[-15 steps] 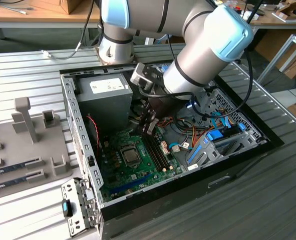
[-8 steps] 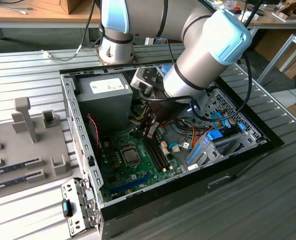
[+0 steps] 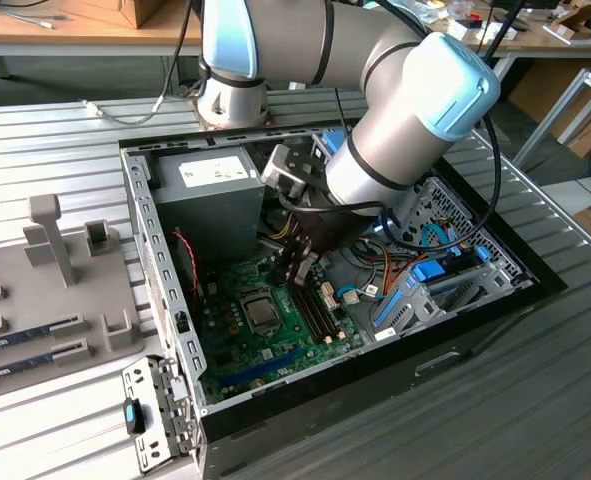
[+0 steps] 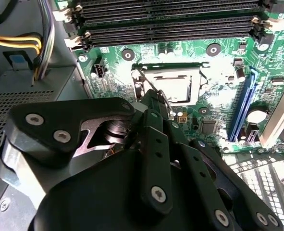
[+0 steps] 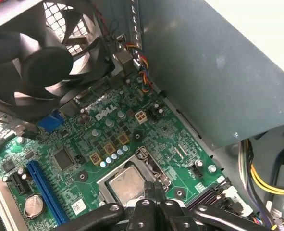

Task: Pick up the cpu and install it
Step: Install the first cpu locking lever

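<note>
- Sitting in its socket on the green board (image 5: pixel 84 139), one cpu (image 5: pixel 126 184) shows a dull silver-grey square top, framed by the metal socket bracket (image 5: pixel 149 159).
- One gripper (image 5: pixel 154 195) hangs just above the chip's edge; its fingers (image 4: pixel 154 103) look pressed together with nothing between them.
- One fan (image 5: pixel 41 57) stands at the board's end, and one grey power box (image 3: pixel 210 190) walls the other side.
- Four long slots (image 4: pixel 166 19) lie beside the socket.
- One blue slot (image 5: pixel 43 192) runs near the chip.
</note>
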Controlling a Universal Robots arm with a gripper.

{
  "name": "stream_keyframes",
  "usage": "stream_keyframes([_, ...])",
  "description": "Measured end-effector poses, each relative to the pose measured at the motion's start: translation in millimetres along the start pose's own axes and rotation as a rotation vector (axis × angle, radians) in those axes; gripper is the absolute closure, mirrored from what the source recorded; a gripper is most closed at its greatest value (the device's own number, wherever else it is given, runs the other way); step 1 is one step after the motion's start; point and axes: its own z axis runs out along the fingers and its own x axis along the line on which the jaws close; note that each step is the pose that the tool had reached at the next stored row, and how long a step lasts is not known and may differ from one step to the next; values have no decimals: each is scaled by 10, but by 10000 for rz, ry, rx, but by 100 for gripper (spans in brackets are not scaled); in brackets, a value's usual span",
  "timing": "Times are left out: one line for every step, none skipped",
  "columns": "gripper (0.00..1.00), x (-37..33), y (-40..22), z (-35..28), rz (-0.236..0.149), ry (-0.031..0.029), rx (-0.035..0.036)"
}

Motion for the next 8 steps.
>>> stream_keyframes([89,0,0,-2,0,2,1])
stream_keyframes([89,2,3,-14,1,5,3])
stream_keyframes([89,3,8,-31,0,1,1])
stream_keyframes([89,6,22,-78,-7,-20,-15])
stream_keyframes([89,7,28,-97,-16,-43,-33])
stream_keyframes([89,9,33,-113,-33,-90,-70])
stream_keyframes([89,8,35,-118,-58,-160,-125])
stream_keyframes([89,4,35,-119,-80,-219,-173])
